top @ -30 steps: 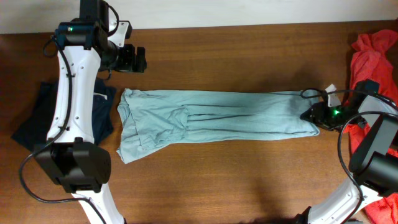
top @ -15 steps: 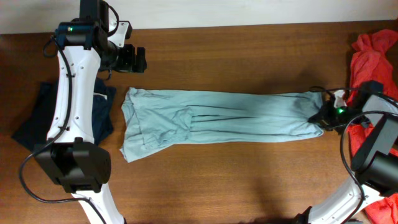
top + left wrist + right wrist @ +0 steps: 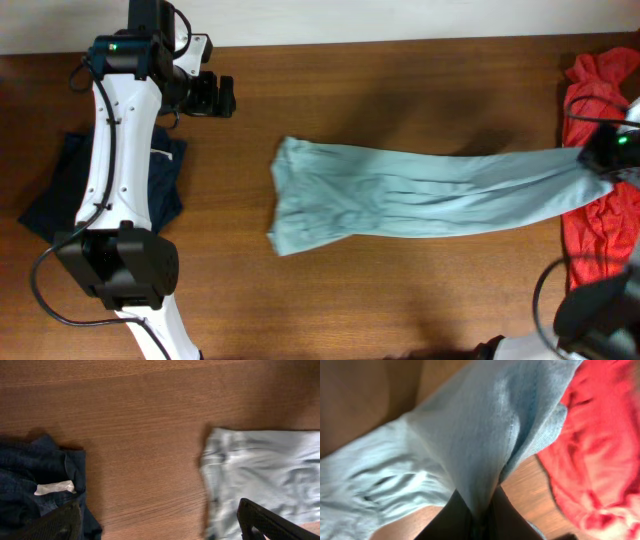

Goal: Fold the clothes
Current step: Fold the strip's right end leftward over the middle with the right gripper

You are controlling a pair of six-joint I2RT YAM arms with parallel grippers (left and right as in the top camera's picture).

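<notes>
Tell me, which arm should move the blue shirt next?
Right. The right arm has its jaws shut on the T-shirt; the left arm is apart from it, jaws open.

OPEN WOOD, CROWDED EDGES: Bare table point(image 3: 400, 300) runs along the near side of the T-shirt point(image 3: 420, 195) and again along its far side, so you have a free lane on either side. The shirt itself lies as one long band across the middle and bars any low pass from front to back, except past its left end. Your left gripper point(image 3: 228, 97), jaws wide apart at the far edge, has clear wood between it and the shirt's loose end. To your left, the navy garment point(image 3: 50, 205) lies beneath the left arm point(image 3: 118, 170). At the right edge, the red-orange garment point(image 3: 598, 80) lies below your right gripper point(image 3: 603, 155), which is clamped on the shirt's end.
</notes>
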